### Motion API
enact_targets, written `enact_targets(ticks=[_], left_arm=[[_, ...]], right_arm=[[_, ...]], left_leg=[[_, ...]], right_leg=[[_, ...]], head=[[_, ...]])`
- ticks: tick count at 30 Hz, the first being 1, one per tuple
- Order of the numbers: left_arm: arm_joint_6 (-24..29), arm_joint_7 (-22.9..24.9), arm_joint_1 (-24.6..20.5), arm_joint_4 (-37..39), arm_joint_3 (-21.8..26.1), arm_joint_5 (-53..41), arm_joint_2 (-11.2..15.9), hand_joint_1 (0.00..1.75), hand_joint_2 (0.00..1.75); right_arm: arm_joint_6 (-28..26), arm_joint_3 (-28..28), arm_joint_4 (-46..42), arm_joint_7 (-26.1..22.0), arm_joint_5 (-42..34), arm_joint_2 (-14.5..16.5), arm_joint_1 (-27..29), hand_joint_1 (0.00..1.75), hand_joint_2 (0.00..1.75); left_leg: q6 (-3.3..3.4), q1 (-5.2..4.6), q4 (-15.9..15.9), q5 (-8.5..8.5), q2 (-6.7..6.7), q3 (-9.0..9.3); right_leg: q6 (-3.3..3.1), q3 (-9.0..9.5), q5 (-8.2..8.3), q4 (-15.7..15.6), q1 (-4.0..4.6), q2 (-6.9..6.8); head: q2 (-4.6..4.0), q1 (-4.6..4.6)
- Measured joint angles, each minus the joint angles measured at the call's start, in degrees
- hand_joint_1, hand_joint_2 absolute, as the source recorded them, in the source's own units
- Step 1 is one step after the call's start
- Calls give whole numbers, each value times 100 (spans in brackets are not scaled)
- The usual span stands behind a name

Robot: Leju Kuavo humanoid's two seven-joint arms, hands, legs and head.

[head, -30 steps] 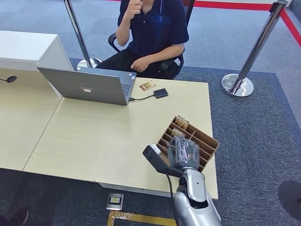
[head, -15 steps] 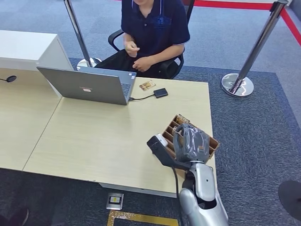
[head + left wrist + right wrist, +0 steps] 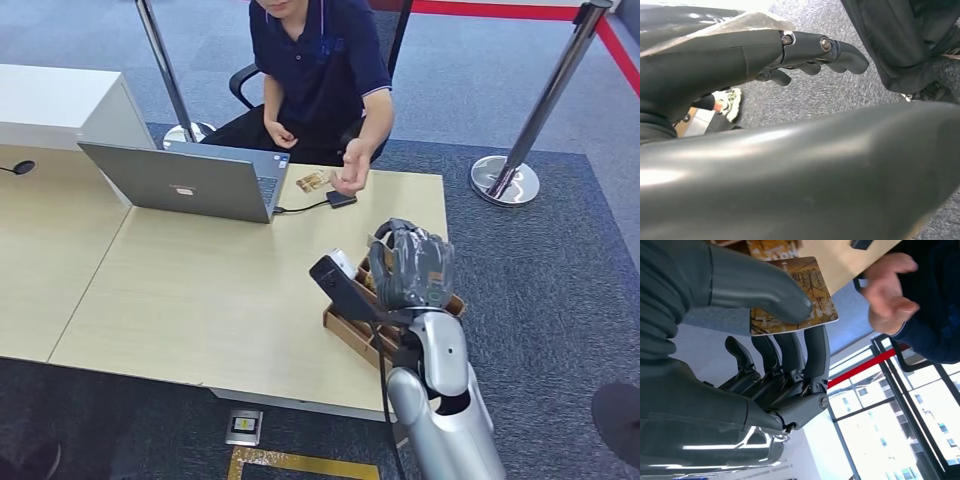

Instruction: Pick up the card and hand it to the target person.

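Gold-brown patterned card (image 3: 798, 295), navy shirt (image 3: 321, 60), brown tray (image 3: 355, 335).

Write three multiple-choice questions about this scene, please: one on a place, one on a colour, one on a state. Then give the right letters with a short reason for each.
1. Where does the small black device lie?
A. on the table beside the laptop
B. inside the wooden tray
C. on the carpet

2. What colour is the person's shirt?
A. white
B. dark blue
C. red

3. What is the right hand doing with the card?
A. it hovers open above the card
B. it presses the card flat on the table
C. it holds the card between thumb and fingers

Answers: 1 A, the device lies on the tabletop with a cable to the laptop. 2 B, the head view shows a dark blue polo. 3 C, the right wrist view shows the thumb on one face of the card and the fingers behind it, with the person's hand open nearby.
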Motion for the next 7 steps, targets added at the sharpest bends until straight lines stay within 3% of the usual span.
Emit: enact_targets(ticks=[7], left_arm=[[1,0,-8,0,-15,-48,4,0,0]], right_arm=[[16,6,915,41,-196,267,-1148,145,175]], left_leg=[[-3,1,0,4,0,0]], right_leg=[[-1,-1,1,4,0,0]], head=[[0,0]])
